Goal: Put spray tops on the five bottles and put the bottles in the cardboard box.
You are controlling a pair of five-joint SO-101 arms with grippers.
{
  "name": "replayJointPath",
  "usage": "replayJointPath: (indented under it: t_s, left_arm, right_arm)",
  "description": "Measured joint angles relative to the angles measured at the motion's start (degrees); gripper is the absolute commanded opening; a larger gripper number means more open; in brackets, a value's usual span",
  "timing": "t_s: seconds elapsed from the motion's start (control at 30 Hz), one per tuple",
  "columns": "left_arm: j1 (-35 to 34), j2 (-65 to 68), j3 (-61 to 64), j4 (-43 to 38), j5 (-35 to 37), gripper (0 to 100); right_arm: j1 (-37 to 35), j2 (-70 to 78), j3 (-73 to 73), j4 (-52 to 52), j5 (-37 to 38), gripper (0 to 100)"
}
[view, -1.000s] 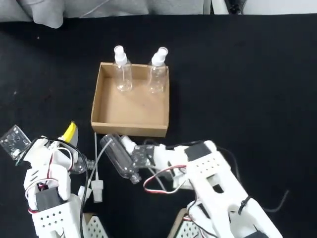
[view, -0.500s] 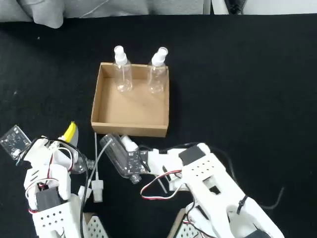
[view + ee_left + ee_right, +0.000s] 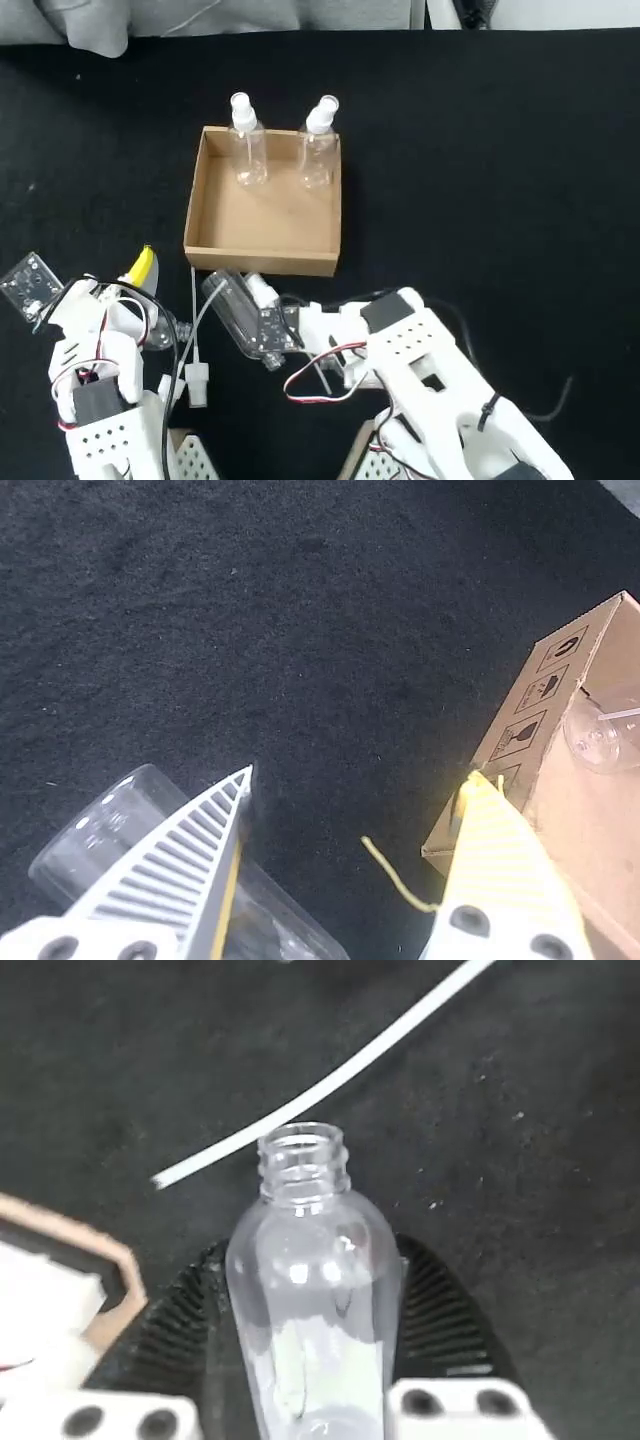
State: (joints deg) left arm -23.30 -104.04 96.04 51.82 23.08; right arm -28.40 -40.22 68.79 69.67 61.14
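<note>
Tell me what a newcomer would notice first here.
The right hand grips an uncapped clear bottle, lying flat on the table some way in front of the cardboard box. Two capped bottles stand inside the box at its far wall. A loose spray top lies on the black table nearby.

The table [image 3: 520, 150] was covered in plain black cloth. The cardboard box [image 3: 262, 262] was tan, with small black symbols printed on one side. The bottles [image 3: 249, 160] in it were clear, their spray tops [image 3: 240, 105] white. The bottle [image 3: 310, 1300] at the right gripper [image 3: 310, 1260] was clear too, between black ribbed pads [image 3: 440, 1310]. The left gripper [image 3: 360, 773] had one pale yellow ribbed finger [image 3: 500, 860] and one white. The arms [image 3: 430, 370] were white, with red and white wires [image 3: 303, 372].
</note>
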Motion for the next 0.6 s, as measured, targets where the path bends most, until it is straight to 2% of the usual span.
replayJointPath:
  t_s: [0.3, 0.6]
  left_arm:
    - [0.0, 0.0, 0.0, 0.0, 0.0, 30]
    - [0.0, 0.0, 0.0, 0.0, 0.0, 30]
  right_arm:
    - [-0.1, 0.0, -12.3, 10.7, -10.6, 9.2]
    - [-0.4, 0.0, -20.8, 12.0, -27.5, 9.2]
